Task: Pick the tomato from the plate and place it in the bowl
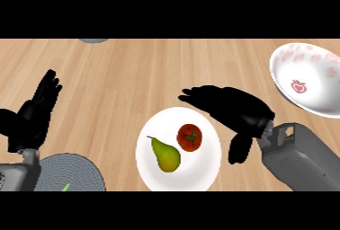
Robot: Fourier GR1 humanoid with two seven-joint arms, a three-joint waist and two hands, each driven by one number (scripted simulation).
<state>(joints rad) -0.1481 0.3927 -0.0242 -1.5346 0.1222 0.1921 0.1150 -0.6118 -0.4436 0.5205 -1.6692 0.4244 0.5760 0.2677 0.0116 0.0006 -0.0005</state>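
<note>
Tomato (pixel 189 137) on plate (pixel 194 173) beside pear (pixel 166 155), lower centre of frame, just lower left of my right hand (pixel 239 112), fingers spread, not touching it.

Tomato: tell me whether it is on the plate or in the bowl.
On the plate: the tomato lies beside the pear on its white surface, apart from the bowl.

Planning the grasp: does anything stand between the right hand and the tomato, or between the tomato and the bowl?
Nothing visible does. The right hand hovers just right of the tomato; the pear lies on the tomato's left. Toward the bowl, only the hand itself crosses the line.
</note>
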